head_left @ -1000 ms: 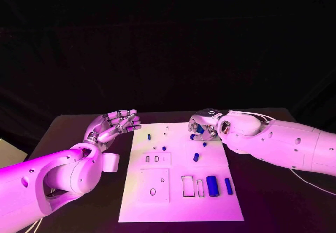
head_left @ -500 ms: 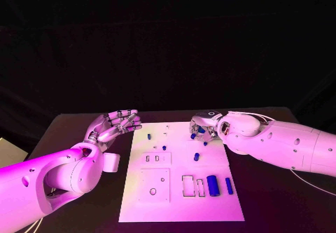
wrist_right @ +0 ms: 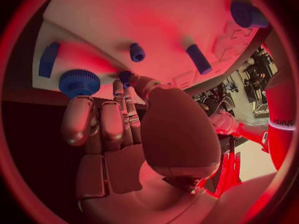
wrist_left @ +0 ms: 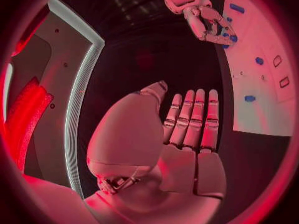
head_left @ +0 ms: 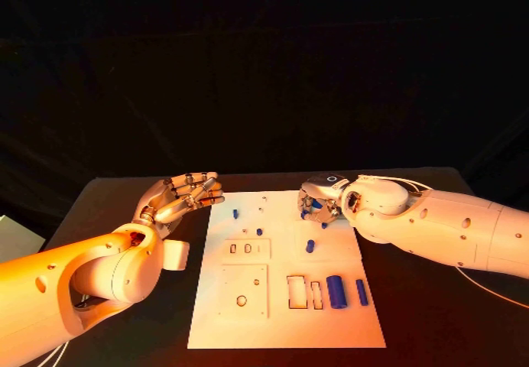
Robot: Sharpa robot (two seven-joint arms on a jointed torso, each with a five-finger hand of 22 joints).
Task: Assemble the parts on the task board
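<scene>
**Q:** What lies on the black bench (head_left: 132,191)?

**A:** A white task board (head_left: 281,313) sits in the lower middle of the head view, long side running away from the robot. Several small blue parts lie on it. Two blue cylinders, a thick one (head_left: 336,292) and a thin one (head_left: 361,292), lie side by side at the board's lower right, next to rectangular cut-outs. A short blue peg (head_left: 309,246) rests near the board's middle, and two smaller blue pegs (head_left: 234,213) sit toward its upper left.

**Q:** Where is the right hand?

**A:** The right hand (head_left: 319,200) is at the board's upper right corner, fingers pointing down onto the board. In the right wrist view, a round blue ridged knob (wrist_right: 79,82) sits at the fingertips, touching them, and a small blue part is at the thumb tip. I cannot tell whether the fingers actually hold the knob or only rest against it.

**Q:** And the left hand?

**A:** The left hand (head_left: 182,195) hovers left of the board, just beside its upper left corner. Its fingers (wrist_left: 194,118) are straight and close together, thumb apart, holding nothing.
</scene>
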